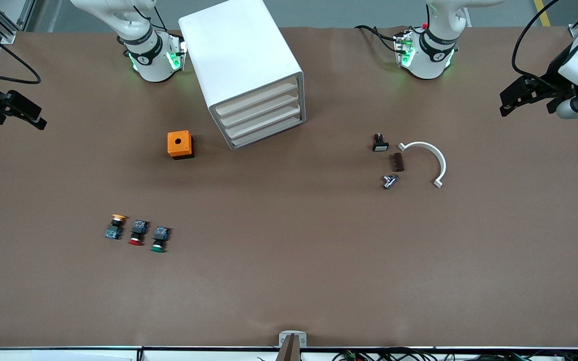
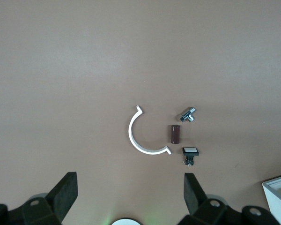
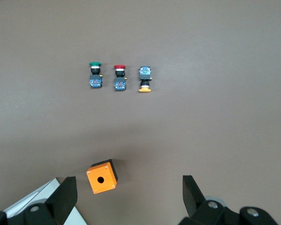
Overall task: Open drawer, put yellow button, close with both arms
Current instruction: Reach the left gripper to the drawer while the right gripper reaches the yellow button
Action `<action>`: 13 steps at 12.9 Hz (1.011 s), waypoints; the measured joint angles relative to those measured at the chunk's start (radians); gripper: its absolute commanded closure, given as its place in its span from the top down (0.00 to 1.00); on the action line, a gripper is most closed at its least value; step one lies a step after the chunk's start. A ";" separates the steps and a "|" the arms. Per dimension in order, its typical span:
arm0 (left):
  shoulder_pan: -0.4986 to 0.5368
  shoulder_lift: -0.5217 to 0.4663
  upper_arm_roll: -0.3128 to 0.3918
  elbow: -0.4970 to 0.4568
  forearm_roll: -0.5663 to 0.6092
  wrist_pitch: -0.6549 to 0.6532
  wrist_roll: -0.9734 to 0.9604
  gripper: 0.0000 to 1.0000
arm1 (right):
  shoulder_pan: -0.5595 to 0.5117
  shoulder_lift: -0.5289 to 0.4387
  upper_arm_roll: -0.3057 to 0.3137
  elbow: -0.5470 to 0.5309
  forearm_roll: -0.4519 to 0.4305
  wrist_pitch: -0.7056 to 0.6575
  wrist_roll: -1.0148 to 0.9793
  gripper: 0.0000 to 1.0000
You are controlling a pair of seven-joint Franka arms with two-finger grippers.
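The white cabinet (image 1: 241, 60) stands between the two arm bases, and its uppermost drawer (image 1: 258, 94) is shut like the three below it. The yellow button (image 1: 116, 226) lies on its side toward the right arm's end of the table, nearer to the front camera than the cabinet; it also shows in the right wrist view (image 3: 144, 78). My right gripper (image 1: 30, 115) hangs open and empty over the right arm's end of the table (image 3: 129, 197). My left gripper (image 1: 512, 99) hangs open and empty over the left arm's end (image 2: 130, 197). Both are apart from the cabinet.
A red button (image 1: 137, 232) and a green button (image 1: 159, 239) lie beside the yellow one. An orange box (image 1: 180, 144) sits beside the cabinet. Toward the left arm's end lie a white curved bracket (image 1: 432, 158), a brown block (image 1: 398, 162), a metal fitting (image 1: 389, 180) and a black switch (image 1: 380, 143).
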 measured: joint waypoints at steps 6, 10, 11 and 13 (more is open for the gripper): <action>0.000 0.006 0.000 0.004 0.000 -0.007 0.000 1.00 | -0.034 0.036 0.000 0.006 0.012 0.049 -0.001 1.00; -0.002 0.115 -0.001 0.016 0.000 0.003 -0.014 1.00 | -0.034 0.093 0.001 0.050 0.015 0.059 -0.002 1.00; -0.004 0.154 -0.002 0.018 0.000 0.019 -0.045 1.00 | -0.033 0.109 0.003 0.061 0.015 0.060 -0.002 1.00; -0.016 0.250 -0.012 0.022 -0.002 0.042 -0.188 1.00 | -0.034 0.131 0.003 0.073 0.015 0.061 -0.005 1.00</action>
